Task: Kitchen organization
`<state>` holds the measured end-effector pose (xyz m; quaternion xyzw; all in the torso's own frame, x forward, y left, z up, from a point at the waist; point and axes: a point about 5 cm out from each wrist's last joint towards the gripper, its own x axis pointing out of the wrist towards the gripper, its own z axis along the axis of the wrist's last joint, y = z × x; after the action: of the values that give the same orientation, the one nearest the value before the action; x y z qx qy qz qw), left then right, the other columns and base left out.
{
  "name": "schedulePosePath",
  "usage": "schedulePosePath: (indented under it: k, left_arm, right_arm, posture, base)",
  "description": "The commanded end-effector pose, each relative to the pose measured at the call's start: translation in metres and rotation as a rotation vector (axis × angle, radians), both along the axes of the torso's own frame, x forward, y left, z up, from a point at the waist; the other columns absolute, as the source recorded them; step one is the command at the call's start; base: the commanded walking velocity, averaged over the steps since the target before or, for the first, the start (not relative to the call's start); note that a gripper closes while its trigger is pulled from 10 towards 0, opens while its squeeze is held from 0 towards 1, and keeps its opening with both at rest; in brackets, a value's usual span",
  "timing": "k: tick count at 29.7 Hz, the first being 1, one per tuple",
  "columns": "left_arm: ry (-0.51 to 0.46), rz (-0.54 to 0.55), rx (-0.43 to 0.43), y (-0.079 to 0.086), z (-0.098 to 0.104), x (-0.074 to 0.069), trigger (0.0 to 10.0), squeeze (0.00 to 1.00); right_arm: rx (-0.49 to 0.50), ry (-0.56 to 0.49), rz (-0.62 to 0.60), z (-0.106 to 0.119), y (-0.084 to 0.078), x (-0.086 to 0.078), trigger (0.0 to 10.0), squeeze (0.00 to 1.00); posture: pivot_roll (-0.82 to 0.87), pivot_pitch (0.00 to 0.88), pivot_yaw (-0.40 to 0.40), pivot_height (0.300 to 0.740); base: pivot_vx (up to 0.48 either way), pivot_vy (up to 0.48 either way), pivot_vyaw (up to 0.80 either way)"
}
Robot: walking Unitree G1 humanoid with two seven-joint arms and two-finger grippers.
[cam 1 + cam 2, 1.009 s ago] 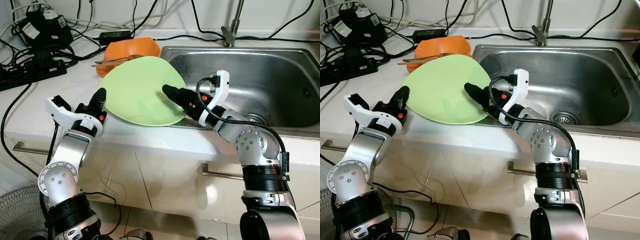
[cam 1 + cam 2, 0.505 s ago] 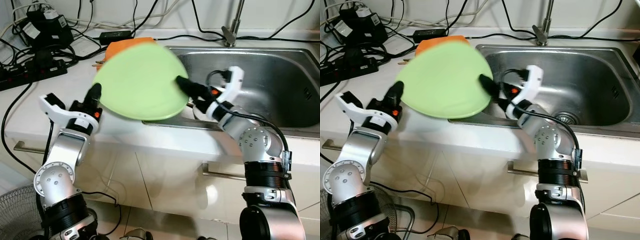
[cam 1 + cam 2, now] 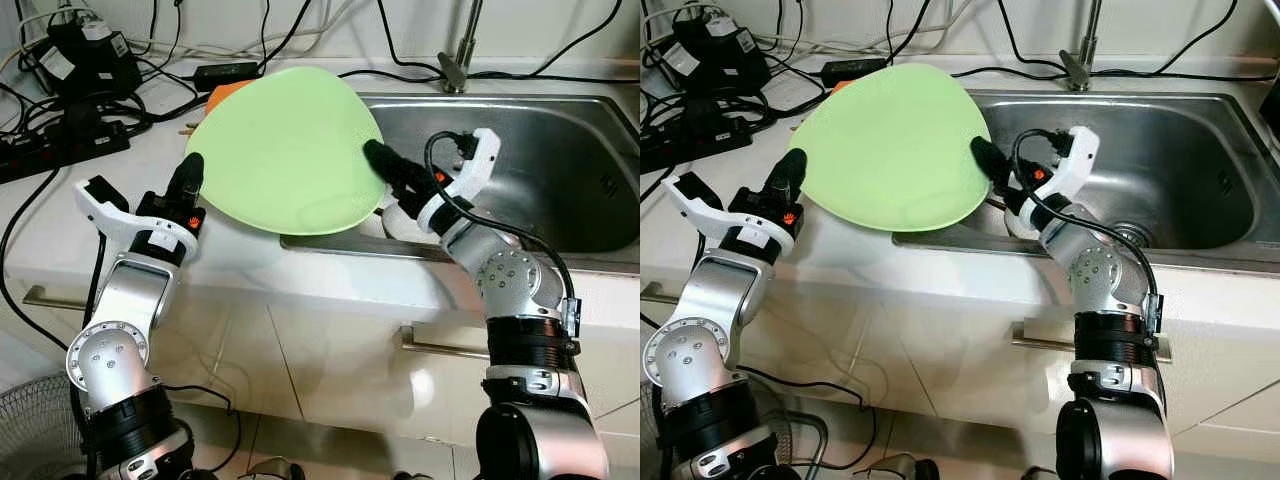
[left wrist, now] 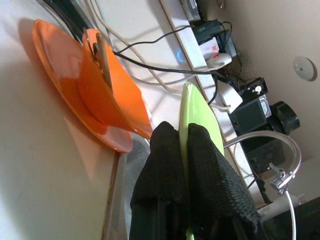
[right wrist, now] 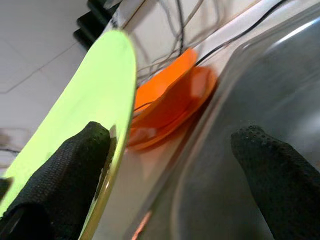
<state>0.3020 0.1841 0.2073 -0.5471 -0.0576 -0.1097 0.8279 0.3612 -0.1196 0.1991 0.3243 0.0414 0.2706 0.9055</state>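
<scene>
A large light-green plate hangs tilted above the counter edge, beside the sink. My left gripper is shut on its left rim; in the left wrist view both fingers pinch the plate's thin edge. My right gripper is open at the plate's right rim. In the right wrist view one finger rests against the plate's face, while the other finger is far apart over the sink. Behind the plate lie stacked orange dishes with wooden utensils on them.
The steel sink has a faucet at its back. Power strips, adapters and tangled cables crowd the counter at the back left. A fan stands on the floor at the lower left. Cabinet handles run below the counter.
The green plate has come up off the counter and tilted steeper, carried by the left gripper. It now hides most of the orange dishes. The right gripper moved right.
</scene>
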Motion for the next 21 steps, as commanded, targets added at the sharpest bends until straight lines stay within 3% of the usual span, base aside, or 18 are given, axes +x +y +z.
schedulePosePath:
  k: [1, 7, 8, 9, 10, 21]
  left_arm:
    - [-0.072, -0.019, -0.015, -0.002, 0.010, -0.002, 0.0, 0.00]
    - [-0.070, -0.028, -0.017, -0.005, 0.009, -0.002, 0.0, 0.00]
    - [-0.069, -0.030, -0.017, -0.006, 0.009, -0.002, 0.0, 0.00]
    - [-0.069, -0.031, -0.017, -0.006, 0.008, -0.003, 0.0, 0.00]
    - [-0.068, -0.035, -0.017, -0.007, 0.008, -0.003, 0.0, 0.00]
    - [-0.053, -0.060, -0.003, -0.013, 0.005, -0.004, 0.0, 0.00]
  right_arm:
    - [0.036, 0.002, 0.047, -0.001, 0.006, -0.004, 10.0, 0.00]
    - [0.066, 0.000, 0.078, -0.002, 0.010, -0.009, 10.0, 0.00]
    - [0.057, 0.007, 0.075, -0.003, 0.011, -0.009, 5.4, 0.00]
    - [0.051, 0.012, 0.071, -0.004, 0.011, -0.010, 5.4, 0.00]
    - [0.069, 0.016, 0.089, -0.004, 0.012, -0.011, 0.0, 0.00]
    - [0.025, -0.001, 0.145, -0.009, 0.014, -0.017, 0.0, 0.00]
  posture:
    - [0.05, 0.048, 0.114, 0.740]
    - [0.04, 0.051, 0.114, 0.740]
    - [0.04, 0.051, 0.114, 0.740]
    - [0.04, 0.052, 0.114, 0.740]
    - [0.04, 0.052, 0.113, 0.740]
    - [0.04, 0.054, 0.114, 0.740]
  base:
    - [0.000, 0.000, 0.00]
    - [0.000, 0.000, 0.00]
    - [0.000, 0.000, 0.00]
    - [0.000, 0.000, 0.00]
    - [0.000, 0.000, 0.00]
    - [0.000, 0.000, 0.00]
